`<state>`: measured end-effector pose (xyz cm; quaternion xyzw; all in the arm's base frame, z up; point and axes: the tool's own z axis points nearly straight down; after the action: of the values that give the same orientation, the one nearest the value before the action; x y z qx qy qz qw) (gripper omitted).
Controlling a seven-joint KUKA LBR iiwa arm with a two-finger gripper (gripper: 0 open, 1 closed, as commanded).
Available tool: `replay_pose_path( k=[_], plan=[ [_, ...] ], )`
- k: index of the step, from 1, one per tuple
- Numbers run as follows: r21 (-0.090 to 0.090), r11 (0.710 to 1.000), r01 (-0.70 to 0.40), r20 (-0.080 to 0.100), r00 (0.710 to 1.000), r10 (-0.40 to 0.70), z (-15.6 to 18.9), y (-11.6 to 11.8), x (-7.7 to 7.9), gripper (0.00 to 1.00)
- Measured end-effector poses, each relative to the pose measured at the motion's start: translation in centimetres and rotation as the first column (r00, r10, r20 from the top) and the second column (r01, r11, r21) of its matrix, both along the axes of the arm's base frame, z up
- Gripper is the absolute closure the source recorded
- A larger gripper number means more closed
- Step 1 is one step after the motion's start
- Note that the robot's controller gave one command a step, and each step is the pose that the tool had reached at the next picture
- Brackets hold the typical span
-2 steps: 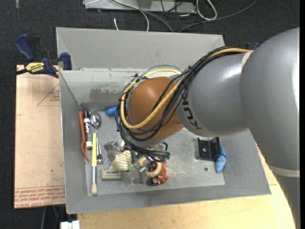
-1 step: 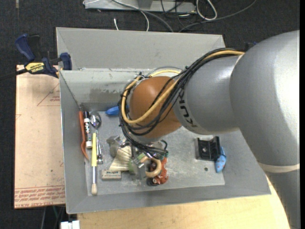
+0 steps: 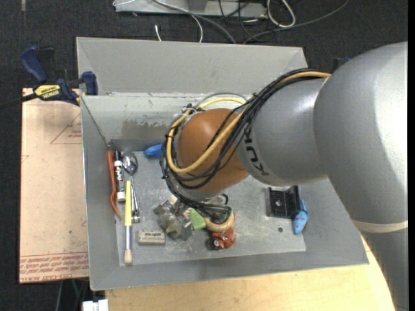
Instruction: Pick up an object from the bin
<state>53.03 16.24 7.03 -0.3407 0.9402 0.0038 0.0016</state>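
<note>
**Camera view, read outward from the end effector.** My end effector (image 3: 172, 216) stands low over the floor of the grey metal bin (image 3: 194, 70). It sits under my orange wrist cover (image 3: 206, 149) and its looped cables (image 3: 172, 167). Whether it is released or clenched, I cannot tell.

- **Nearest:** a small green block (image 3: 196, 220) lies just beside the end effector on the view's right. I cannot tell whether the two touch.
- **Against the block's far side:** a tan ring-shaped roll (image 3: 222, 221), with a small red-and-dark piece (image 3: 220, 241) just in front of it.
- **Near, on the view's left and slightly toward the front wall:** a flat grey rectangular piece (image 3: 150, 238).
- **Farther left, lying lengthwise beside the side wall:** first a metal spoon, then a yellow stick. Past these come a white marker (image 3: 118, 172) and an orange-handled tool (image 3: 111, 180), the last of them closest to that wall.
- **Toward the back wall, left of the wrist cover:** a small blue piece (image 3: 154, 150).
- **Well apart on the view's right:** a black square part (image 3: 283, 201), with a second blue piece (image 3: 299, 221) just beside it.
</note>
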Motion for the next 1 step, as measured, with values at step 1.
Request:
replay_pose_path(
  k=[1],
  plan=[
    [0.000, 1.000, 0.000, -0.002, 1.000, 0.000, 0.23, -0.02, -0.07, 1.00]
  ],
)
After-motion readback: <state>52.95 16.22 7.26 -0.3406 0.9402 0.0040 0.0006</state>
